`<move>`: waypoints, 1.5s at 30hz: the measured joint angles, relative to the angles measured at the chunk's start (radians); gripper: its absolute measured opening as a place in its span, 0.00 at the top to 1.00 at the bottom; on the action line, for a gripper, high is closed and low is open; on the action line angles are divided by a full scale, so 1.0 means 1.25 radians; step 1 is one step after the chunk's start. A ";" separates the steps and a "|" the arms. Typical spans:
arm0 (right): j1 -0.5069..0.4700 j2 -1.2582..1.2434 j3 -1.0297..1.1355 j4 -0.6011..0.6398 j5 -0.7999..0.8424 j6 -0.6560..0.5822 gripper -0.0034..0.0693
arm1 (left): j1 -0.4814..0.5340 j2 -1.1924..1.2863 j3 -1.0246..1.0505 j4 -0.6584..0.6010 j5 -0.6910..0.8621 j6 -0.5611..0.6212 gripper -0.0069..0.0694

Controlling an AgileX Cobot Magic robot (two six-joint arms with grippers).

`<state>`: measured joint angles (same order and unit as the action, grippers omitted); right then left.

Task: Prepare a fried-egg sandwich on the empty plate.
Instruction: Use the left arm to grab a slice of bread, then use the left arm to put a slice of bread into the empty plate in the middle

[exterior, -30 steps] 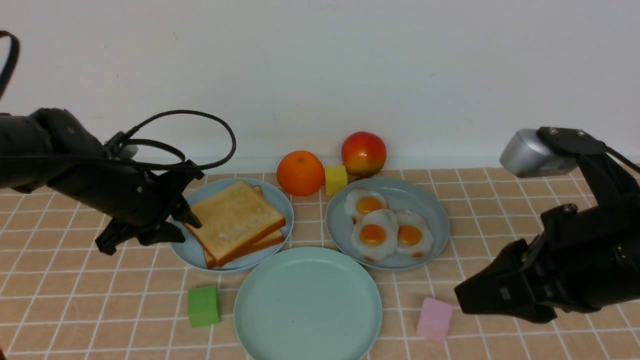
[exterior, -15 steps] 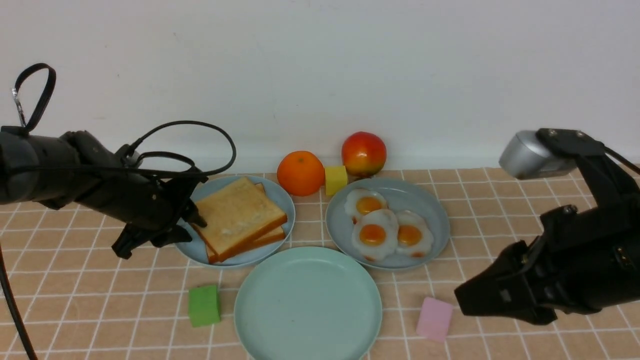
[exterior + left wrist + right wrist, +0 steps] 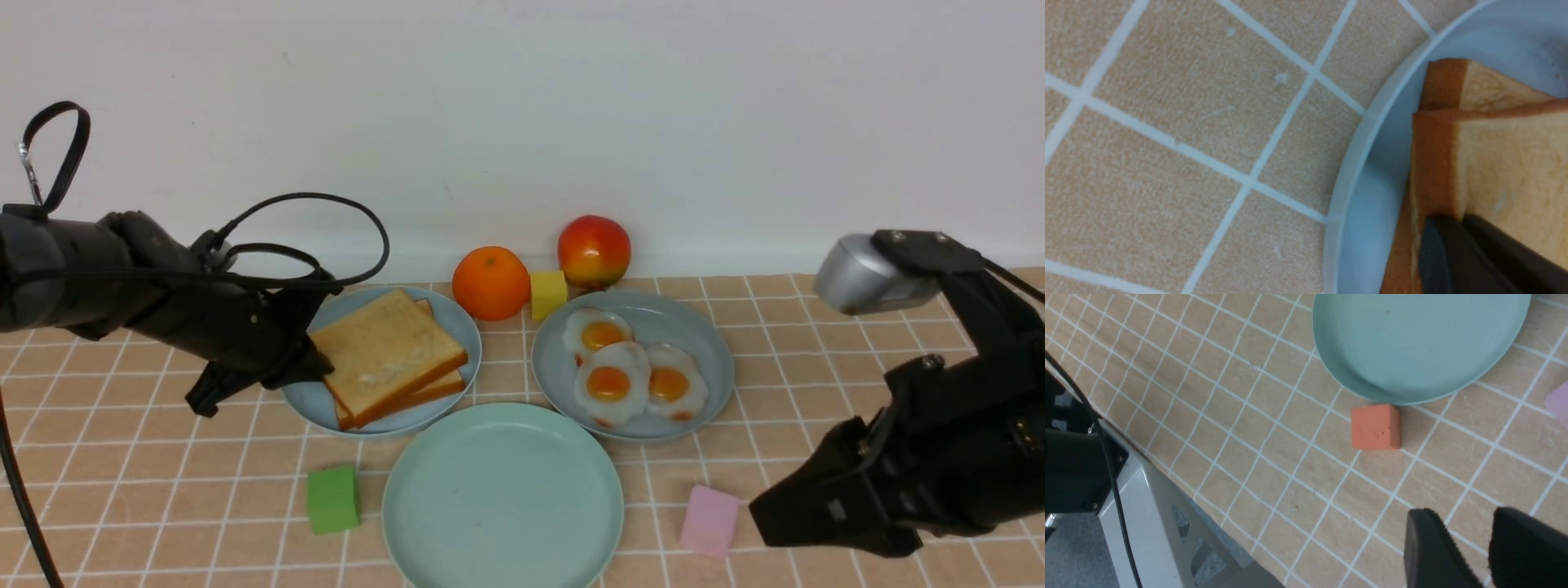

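Left gripper (image 3: 314, 367) has been closed onto top toast slice (image 3: 388, 351) since 0.1 s ago; lift expected next. Mint-green plate (image 3: 502, 498) still bare, front-centre. Right gripper (image 3: 1470, 549) slightly open, nothing held.

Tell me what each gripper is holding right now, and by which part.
The left gripper pinches the top toast slice at its crust edge nearest the left arm. The right gripper holds nothing; its fingers hang apart over bare table.
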<state>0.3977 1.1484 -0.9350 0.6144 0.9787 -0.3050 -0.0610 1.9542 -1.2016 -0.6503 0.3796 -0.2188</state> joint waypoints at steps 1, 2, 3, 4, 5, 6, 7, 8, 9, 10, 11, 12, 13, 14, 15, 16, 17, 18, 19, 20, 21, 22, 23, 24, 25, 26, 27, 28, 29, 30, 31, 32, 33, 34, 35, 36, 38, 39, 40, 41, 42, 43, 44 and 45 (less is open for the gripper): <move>0.000 0.000 0.000 -0.001 0.006 0.000 0.62 | 0.000 -0.004 0.000 0.002 0.001 0.001 0.92; 0.000 0.000 0.000 -0.001 0.008 0.000 0.62 | 0.000 -0.009 0.000 0.007 0.005 0.001 0.92; 0.000 0.000 0.000 -0.002 0.009 0.000 0.62 | 0.000 -0.016 0.000 0.015 0.010 0.001 0.92; 0.000 0.000 0.000 -0.005 0.010 0.000 0.62 | 0.000 -0.037 0.003 0.029 0.015 0.002 0.92; 0.000 0.000 0.000 -0.006 0.010 0.000 0.62 | 0.000 -0.040 0.003 0.029 0.015 0.002 0.92; 0.000 0.000 0.000 -0.009 0.010 0.000 0.62 | 0.000 -0.070 0.004 0.045 0.021 0.006 0.92; 0.000 0.000 0.000 -0.009 0.010 0.000 0.62 | 0.000 -0.074 0.005 0.047 0.022 0.008 0.92; 0.000 0.000 0.000 -0.012 0.010 0.000 0.62 | 0.000 -0.121 0.005 0.058 0.034 0.022 0.92; 0.000 0.000 0.000 -0.013 0.010 0.000 0.62 | 0.000 -0.126 0.005 0.058 0.035 0.027 0.92; 0.000 0.000 0.000 -0.015 0.010 0.000 0.62 | 0.000 -0.171 0.005 0.060 0.052 0.046 0.92; 0.000 0.000 0.000 -0.015 0.010 0.000 0.62 | 0.000 -0.198 0.005 0.060 0.066 0.060 0.92; 0.000 0.000 0.000 -0.015 0.010 0.000 0.62 | -0.002 -0.218 0.005 0.060 0.079 0.074 0.92; 0.000 0.000 0.000 -0.015 0.010 0.000 0.62 | -0.004 -0.242 0.005 0.060 0.097 0.094 0.92; 0.000 0.000 0.000 -0.015 0.010 0.000 0.62 | -0.005 -0.250 0.006 0.060 0.103 0.102 0.92; 0.000 0.000 0.000 -0.015 0.010 0.000 0.62 | -0.018 -0.281 0.015 0.061 0.117 0.132 0.92; 0.000 0.000 0.000 -0.015 0.010 0.000 0.62 | -0.023 -0.284 0.019 0.061 0.119 0.141 0.92; 0.000 0.000 0.000 -0.015 0.010 0.000 0.62 | -0.042 -0.304 0.036 0.056 0.125 0.167 0.92; 0.000 0.000 0.000 -0.015 0.010 0.000 0.62 | -0.062 -0.312 0.058 0.049 0.128 0.186 0.92; 0.000 0.000 0.000 -0.015 0.010 0.000 0.62 | -0.085 -0.316 0.078 0.039 0.128 0.202 0.92; 0.000 0.000 0.000 -0.015 0.010 0.000 0.62 | -0.104 -0.316 0.095 0.029 0.125 0.215 0.92; 0.000 0.000 0.000 -0.015 0.010 0.000 0.62 | -0.128 -0.313 0.117 0.019 0.117 0.224 0.92; 0.000 0.000 0.000 -0.015 0.010 0.000 0.62 | -0.151 -0.306 0.135 0.010 0.109 0.232 0.92; 0.000 0.000 0.000 -0.015 0.010 0.000 0.62 | -0.175 -0.296 0.150 0.001 0.097 0.239 0.92; 0.000 0.000 0.000 -0.015 0.010 0.000 0.62 | -0.189 -0.286 0.159 -0.007 0.087 0.244 0.92; 0.000 0.000 0.000 -0.015 0.010 0.000 0.62 | -0.204 -0.271 0.166 -0.014 0.079 0.246 0.92; 0.000 0.000 0.000 -0.015 0.010 0.000 0.62 | -0.218 -0.255 0.168 -0.019 0.072 0.248 0.92; 0.000 0.000 0.000 -0.015 0.010 0.000 0.62 | -0.231 -0.237 0.170 -0.024 0.062 0.248 0.92; 0.000 0.000 0.000 -0.015 0.010 0.000 0.62 | -0.233 -0.234 0.170 -0.025 0.061 0.248 0.92; 0.000 0.000 0.000 -0.015 0.010 0.000 0.62 | -0.244 -0.212 0.171 -0.029 0.048 0.249 0.92; 0.000 0.000 0.000 -0.015 0.010 0.000 0.62 | -0.248 -0.196 0.171 -0.030 0.042 0.249 0.92; 0.000 0.000 0.000 -0.015 0.010 0.000 0.62 | -0.250 -0.182 0.171 -0.034 0.036 0.249 0.92; 0.000 0.000 0.000 -0.015 0.010 0.000 0.62 | -0.250 -0.170 0.172 -0.036 0.029 0.249 0.92; 0.000 0.000 0.000 -0.015 0.010 0.000 0.62 | -0.250 -0.162 0.172 -0.036 0.023 0.250 0.92; 0.000 0.000 0.000 -0.015 0.010 0.000 0.62 | -0.250 -0.153 0.172 -0.036 0.017 0.250 0.92; 0.000 0.000 0.000 -0.015 0.010 0.000 0.62 | -0.250 -0.147 0.172 -0.036 0.012 0.250 0.92; 0.000 0.000 0.000 -0.015 0.010 0.000 0.62 | -0.250 -0.142 0.172 -0.036 0.008 0.250 0.91; 0.000 0.000 0.000 -0.016 0.010 0.000 0.62 | -0.250 -0.141 0.172 -0.036 0.008 0.251 0.91; 0.000 0.000 0.000 -0.016 0.010 0.000 0.62 | -0.250 -0.141 0.172 -0.036 0.008 0.251 0.91; 0.000 0.000 0.000 -0.016 0.010 0.000 0.62 | -0.250 -0.141 0.172 -0.036 0.008 0.251 0.90; 0.000 0.000 0.000 -0.017 0.008 0.002 0.62 | -0.250 -0.141 0.172 -0.036 0.008 0.251 0.89; 0.000 0.000 0.000 -0.018 0.006 0.011 0.62 | -0.250 -0.141 0.172 -0.036 0.009 0.251 0.89; 0.001 0.000 0.000 -0.018 0.001 0.027 0.62 | -0.250 -0.141 0.172 -0.036 0.009 0.251 0.88; 0.001 0.000 0.000 -0.022 -0.010 0.062 0.62 | -0.250 -0.141 0.172 -0.036 0.010 0.251 0.86; 0.001 0.000 0.000 -0.028 -0.023 0.087 0.62 | -0.250 -0.141 0.172 -0.035 0.012 0.251 0.84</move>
<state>0.3989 1.1484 -0.9350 0.5790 0.9502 -0.1969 -0.3737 1.7785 -0.9870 -0.6942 0.3945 0.0948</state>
